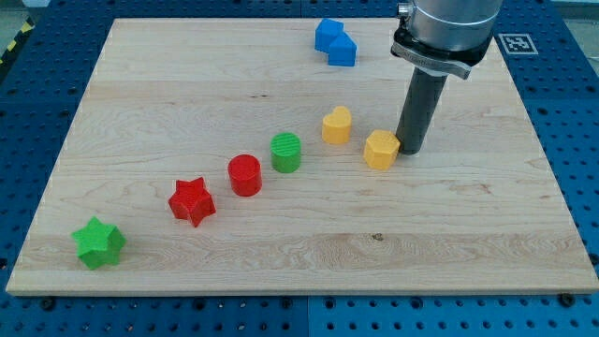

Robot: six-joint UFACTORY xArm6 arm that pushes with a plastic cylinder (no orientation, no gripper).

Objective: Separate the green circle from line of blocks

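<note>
The green circle [286, 152] stands near the board's middle in a slanted line of blocks. To its lower left are the red circle [245, 174], the red star [192, 200] and the green star [98, 242]. To its upper right is the yellow heart [337, 124], and further right the yellow hexagon [381, 149]. My tip [410, 150] rests on the board just right of the yellow hexagon, touching or nearly touching it, well to the right of the green circle.
Two blue blocks [334, 42] sit together near the board's top edge, left of the arm's body [444, 33]. The wooden board [487, 234] lies on a blue perforated table. A tag marker [517, 43] is at the view's top right.
</note>
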